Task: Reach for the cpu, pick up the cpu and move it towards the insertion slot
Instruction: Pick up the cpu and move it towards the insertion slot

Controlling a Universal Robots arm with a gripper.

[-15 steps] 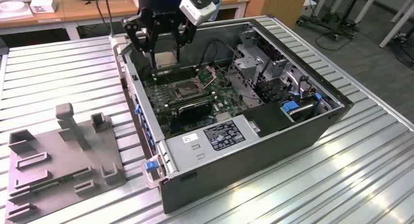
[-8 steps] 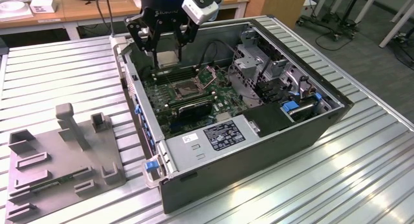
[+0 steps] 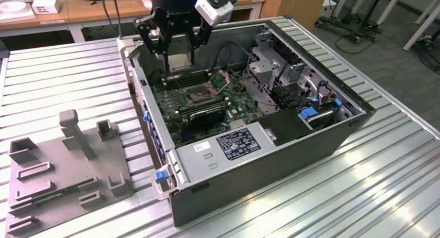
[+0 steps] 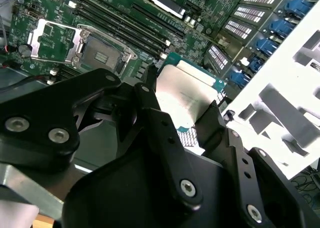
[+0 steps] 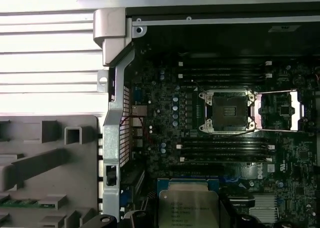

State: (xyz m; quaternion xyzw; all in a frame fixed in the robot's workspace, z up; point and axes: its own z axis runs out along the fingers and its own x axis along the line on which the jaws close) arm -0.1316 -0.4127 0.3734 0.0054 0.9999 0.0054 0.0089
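Note:
My gripper (image 3: 180, 56) hangs over the back of the open computer case (image 3: 330, 145), toward the exterior view's left. It is shut on the cpu (image 3: 180, 62), a flat pale silver square. Both wrist views show the black fingers clamping the cpu (image 4: 184, 88) (image 5: 189, 204) by two opposite edges, well above the green motherboard (image 3: 172, 106). The insertion slot (image 3: 195, 96) lies below and a little nearer the case front, with a metal frame, a dark centre and its lid swung open beside it. In the wrist views the insertion slot (image 4: 103, 51) (image 5: 227, 111) is uncovered and apart from the cpu.
Long black memory slots (image 5: 225, 150) flank the socket. A drive cage (image 3: 275, 68) and a power supply (image 3: 230, 142) stand inside the case. A grey plastic tray (image 3: 62, 160) holding a green memory strip (image 3: 58, 194) lies on the slatted metal table (image 3: 62, 78) at the exterior view's left.

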